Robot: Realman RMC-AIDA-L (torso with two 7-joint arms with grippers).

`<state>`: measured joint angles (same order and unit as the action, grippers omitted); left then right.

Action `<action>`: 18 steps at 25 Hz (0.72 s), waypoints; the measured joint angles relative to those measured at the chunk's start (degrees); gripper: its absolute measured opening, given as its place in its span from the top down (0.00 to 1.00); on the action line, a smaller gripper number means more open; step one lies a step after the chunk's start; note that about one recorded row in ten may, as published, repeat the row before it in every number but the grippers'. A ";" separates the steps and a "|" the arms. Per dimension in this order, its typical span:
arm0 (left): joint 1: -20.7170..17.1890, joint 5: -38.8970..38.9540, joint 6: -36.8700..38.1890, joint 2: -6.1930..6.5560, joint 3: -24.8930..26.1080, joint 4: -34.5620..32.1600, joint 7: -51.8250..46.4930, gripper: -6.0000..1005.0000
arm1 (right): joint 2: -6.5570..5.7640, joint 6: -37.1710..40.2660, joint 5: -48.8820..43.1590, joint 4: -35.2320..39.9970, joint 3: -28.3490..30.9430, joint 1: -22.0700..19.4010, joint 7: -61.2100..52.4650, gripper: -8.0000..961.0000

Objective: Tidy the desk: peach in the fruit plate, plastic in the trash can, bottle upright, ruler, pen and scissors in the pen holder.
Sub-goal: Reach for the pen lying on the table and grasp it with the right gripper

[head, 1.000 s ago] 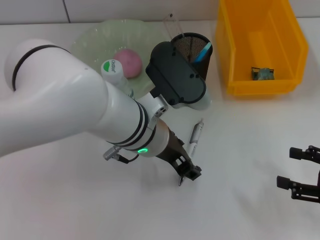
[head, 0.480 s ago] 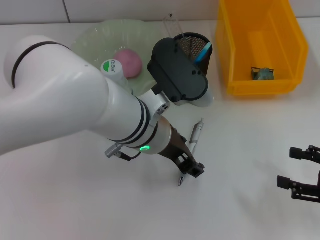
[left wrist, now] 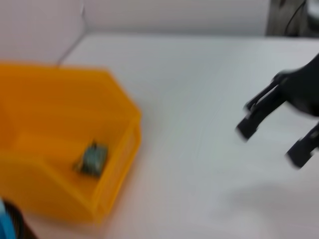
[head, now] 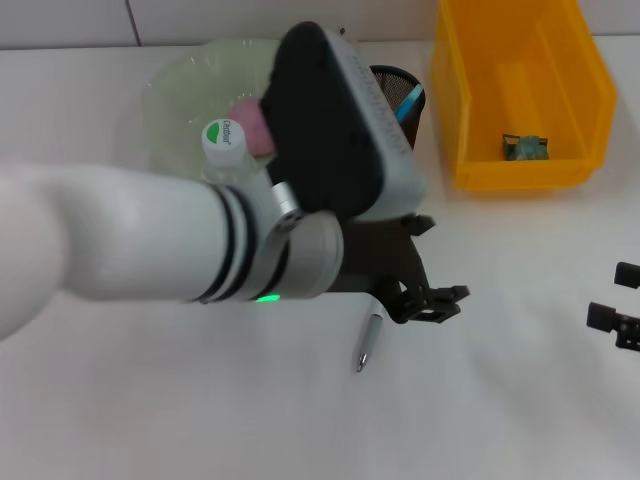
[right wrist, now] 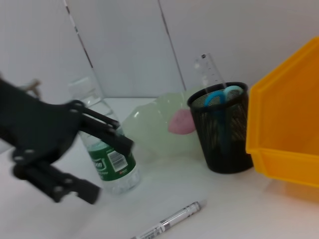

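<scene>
Pen [head: 366,344]: lies flat on the white counter [head: 200,420], just below the left hand, touched by neither hand; the right wrist view shows it [right wrist: 167,222] in front of the bottle and the pen holder.
Left hand [head: 428,303]: hovers over the middle of the counter, fingers spread apart, gripping nothing; seen also from the right wrist camera [right wrist: 75,149].
Right hand [head: 625,320]: sits at the counter's right edge, well apart from the items, fingers parted and empty; seen also from the left wrist camera [left wrist: 279,132].
Bottle [right wrist: 102,144]: stands upright beside the fruit plate, its white-and-green cap [head: 225,136] showing past the left arm.
Peach [right wrist: 182,122]: rests in the pale green fruit plate [head: 180,85].
Pen holder [right wrist: 224,129]: black mesh cup between the plate and the trash can, holding the clear ruler [right wrist: 212,69] and the blue-handled scissors [right wrist: 219,95].
Trash can [head: 520,90]: yellow bin at the far right of the counter, with a small dark crumpled scrap [head: 525,146] on its floor.
</scene>
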<state>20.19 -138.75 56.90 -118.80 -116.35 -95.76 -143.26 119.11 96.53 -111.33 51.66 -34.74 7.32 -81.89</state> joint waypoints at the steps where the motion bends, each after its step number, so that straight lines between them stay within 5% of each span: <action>1: -2.81 2.01 -1.36 0.04 0.19 -1.82 4.26 0.25 | 0.00 0.00 0.00 0.00 0.00 0.00 0.00 0.14; 4: -5.76 6.31 -2.76 0.09 0.90 -3.13 10.41 0.25 | -0.02 0.06 -0.26 2.93 -0.23 0.48 -6.41 0.14; 5: -10.38 18.06 -3.62 0.17 3.07 -3.53 23.61 0.25 | -0.01 0.11 -0.31 4.07 -0.27 0.68 -8.83 0.14; 9: -15.20 35.72 -0.85 0.29 6.76 0.66 46.15 0.25 | -0.02 2.10 -0.68 8.51 -0.35 1.85 -18.58 0.14; 13: -15.81 45.45 3.71 0.30 9.85 6.41 57.40 0.25 | -0.05 3.87 -2.01 13.26 -0.33 3.77 -28.47 0.14; 16: -13.05 58.08 16.25 0.31 16.24 21.96 74.49 0.25 | 0.10 4.45 -4.75 17.09 -0.39 5.57 -35.29 0.14; 17: -13.05 58.08 16.25 0.31 16.24 21.96 74.49 0.25 | 0.16 4.48 -5.71 18.08 -0.50 6.34 -37.56 0.14; 18: -9.79 62.22 24.68 0.29 20.54 34.37 84.77 0.25 | 0.19 4.49 -6.66 18.97 -0.96 7.29 -39.94 0.14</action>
<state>10.40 -76.53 81.59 -118.51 -95.81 -61.40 -58.49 119.29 101.02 -117.98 70.63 -35.70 14.61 -121.82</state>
